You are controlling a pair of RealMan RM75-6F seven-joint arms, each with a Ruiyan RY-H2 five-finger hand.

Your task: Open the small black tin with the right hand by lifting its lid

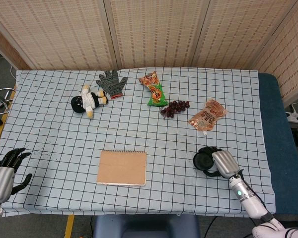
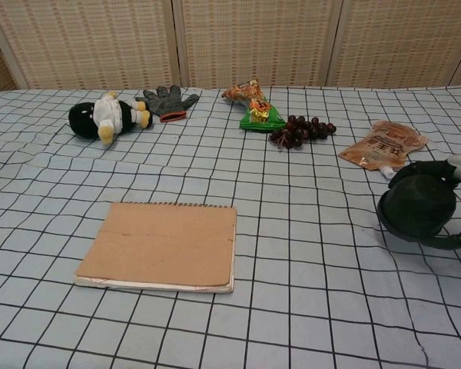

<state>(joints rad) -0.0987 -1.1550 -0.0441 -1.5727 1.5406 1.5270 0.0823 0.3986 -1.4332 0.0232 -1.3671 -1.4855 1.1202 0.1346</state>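
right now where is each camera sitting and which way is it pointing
Head view: sits high at the table's near edge, looking steeply down over the checked cloth toward the woven screens; shows the left hand at the near left corner and the right hand on the black tin.
Chest view: sits low at the near edge, looking obliquely down across the cloth; only the right hand shows, at the right edge.
Shared: tin, notebook, plush toy, glove, grapes, both pouches.
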